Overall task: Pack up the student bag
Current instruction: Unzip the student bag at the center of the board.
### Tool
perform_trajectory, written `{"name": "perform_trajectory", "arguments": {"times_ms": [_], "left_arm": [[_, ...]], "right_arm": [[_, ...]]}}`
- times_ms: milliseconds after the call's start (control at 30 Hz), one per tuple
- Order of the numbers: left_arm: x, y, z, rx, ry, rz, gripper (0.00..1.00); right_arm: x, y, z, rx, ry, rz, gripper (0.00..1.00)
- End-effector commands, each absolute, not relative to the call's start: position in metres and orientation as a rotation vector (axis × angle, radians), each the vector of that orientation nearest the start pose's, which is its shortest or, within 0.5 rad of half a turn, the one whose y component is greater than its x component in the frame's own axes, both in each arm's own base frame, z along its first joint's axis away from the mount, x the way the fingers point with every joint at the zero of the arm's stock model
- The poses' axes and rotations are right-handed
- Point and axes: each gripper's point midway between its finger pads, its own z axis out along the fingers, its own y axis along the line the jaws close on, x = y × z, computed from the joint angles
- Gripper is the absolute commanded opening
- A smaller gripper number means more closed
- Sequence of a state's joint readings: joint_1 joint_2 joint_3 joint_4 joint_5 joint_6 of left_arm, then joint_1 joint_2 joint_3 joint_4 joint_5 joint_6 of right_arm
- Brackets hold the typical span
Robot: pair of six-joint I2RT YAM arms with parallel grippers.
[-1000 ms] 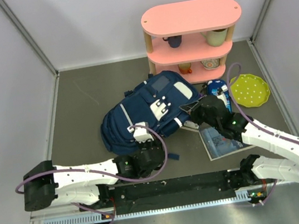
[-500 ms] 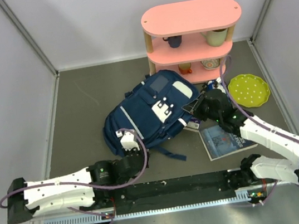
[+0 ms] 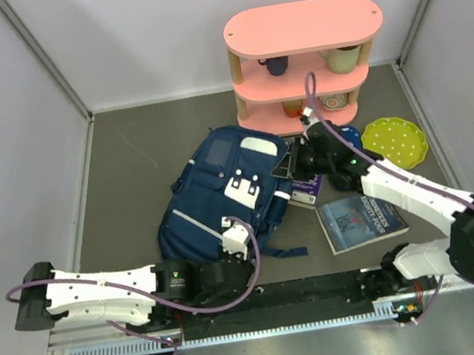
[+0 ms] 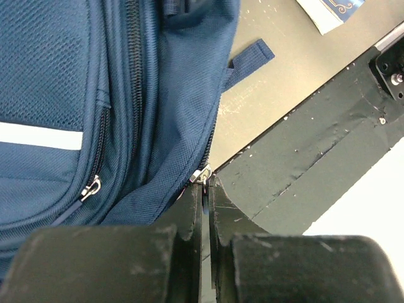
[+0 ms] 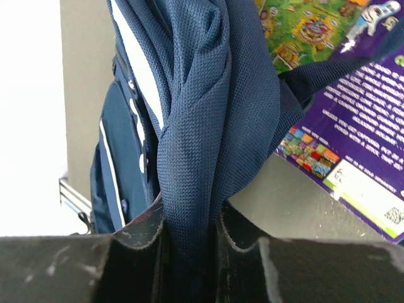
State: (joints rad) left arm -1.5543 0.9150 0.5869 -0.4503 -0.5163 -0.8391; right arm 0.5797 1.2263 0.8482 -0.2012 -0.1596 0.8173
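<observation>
- On the middle of the tabletop [image 3: 127,158], just in front of the pink shelf [image 3: 304,26], the student bag [image 3: 220,180] lies flat with its front pockets up and its base toward the near edge.
- At the bag's near side, the left gripper [image 4: 203,189] has its fingers pressed together, with the metal zipper pull [image 4: 201,175] apparently nipped between the tips.
- At the bag's right side, the right gripper [image 5: 189,221] is clamped on a bunched fold of the bag's mesh fabric, which gathers into deep creases above the jaws.
- The bag looks soft and limp: the cloth folds and sags wherever it is pinched, so it will probably drape and drag across the tabletop and not lift as one piece.
- It seems light and nearly empty, and nothing about it looks fragile. The woven fabric should give the fingers good friction.
- Good holds are the thick fold or strap at the right side, which gives plenty of cloth to bite, and the zipper pull. The pull is small, hard and smooth, so it could slip out of a sideways tug.
- Opening the zip likely needs both holds at once, with one end anchored so the slack cloth stays taut along the zipper track.
- A purple book [image 3: 308,190] lies touching the bag's right side, and a blue book [image 3: 361,220] sits nearer the front edge.
</observation>
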Motion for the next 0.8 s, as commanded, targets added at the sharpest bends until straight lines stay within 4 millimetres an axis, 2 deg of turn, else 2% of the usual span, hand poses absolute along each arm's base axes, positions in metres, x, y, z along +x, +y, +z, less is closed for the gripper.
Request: {"name": "perform_trajectory", "arguments": {"times_ms": [0, 33, 67, 100, 133, 167, 200, 233, 267, 333, 400, 433, 500, 567, 600, 633, 700, 733, 767], "left_arm": [[0.063, -0.287, 0.146, 0.515, 2.179, -0.785, 0.0], [0.068, -0.288, 0.15, 0.492, 2.159, -0.768, 0.0], [0.071, -0.288, 0.152, 0.475, 2.143, -0.762, 0.0], [0.076, -0.289, 0.155, 0.444, 2.128, -0.758, 0.0], [0.085, -0.286, 0.156, 0.39, 2.102, -0.72, 0.0], [0.088, -0.286, 0.157, 0.363, 2.096, -0.715, 0.0], [0.093, -0.285, 0.157, 0.339, 2.088, -0.701, 0.0], [0.096, -0.285, 0.157, 0.322, 2.084, -0.688, 0.0], [0.1, -0.285, 0.158, 0.295, 2.081, -0.681, 0.0], [0.11, -0.285, 0.157, 0.252, 2.086, -0.67, 0.0], [0.12, -0.283, 0.155, 0.192, 2.094, -0.663, 0.0], [0.124, -0.284, 0.155, 0.171, 2.092, -0.674, 0.0], [0.13, -0.285, 0.153, 0.147, 2.098, -0.688, 0.0], [0.134, -0.289, 0.156, 0.143, 2.087, -0.701, 0.0], [0.134, -0.292, 0.158, 0.152, 2.083, -0.709, 0.0], [0.134, -0.295, 0.156, 0.166, 2.084, -0.705, 0.0], [0.133, -0.304, 0.162, 0.206, 2.082, -0.719, 0.0], [0.132, -0.308, 0.159, 0.225, 2.091, -0.713, 0.0], [0.131, -0.311, 0.159, 0.242, 2.095, -0.71, 0.0]], "right_arm": [[0.311, 0.267, 0.191, 0.0, 2.227, 0.845, 0.0], [0.32, 0.27, 0.201, 0.001, 2.208, 0.837, 0.0], [0.326, 0.272, 0.202, 0.0, 2.21, 0.823, 0.0], [0.334, 0.276, 0.19, -0.021, 2.241, 0.787, 0.0], [0.342, 0.277, 0.197, -0.026, 2.239, 0.771, 0.01], [0.348, 0.278, 0.193, -0.026, 2.256, 0.754, 0.06], [0.353, 0.278, 0.18, -0.027, 2.299, 0.741, 0.14], [0.358, 0.277, 0.18, -0.018, 2.307, 0.746, 0.34], [0.365, 0.268, 0.177, 0.015, 2.316, 0.742, 0.43], [0.364, 0.253, 0.177, 0.051, 2.317, 0.733, 0.62], [0.366, 0.23, 0.182, 0.114, 2.289, 0.696, 0.75], [0.358, 0.218, 0.187, 0.131, 2.269, 0.686, 0.81], [0.348, 0.207, 0.193, 0.154, 2.245, 0.693, 0.82], [0.324, 0.199, 0.192, 0.176, 2.237, 0.724, 0.82], [0.313, 0.202, 0.19, 0.226, 2.246, 0.79, 0.83], [0.295, 0.2, 0.169, 0.258, 2.292, 0.82, 0.83], [0.27, 0.211, 0.18, 0.323, 2.247, 0.996, 0.83], [0.251, 0.21, 0.154, 0.37, 2.296, 1.014, 0.82], [0.24, 0.214, 0.166, 0.439, 2.241, 1.108, 0.82]]}}
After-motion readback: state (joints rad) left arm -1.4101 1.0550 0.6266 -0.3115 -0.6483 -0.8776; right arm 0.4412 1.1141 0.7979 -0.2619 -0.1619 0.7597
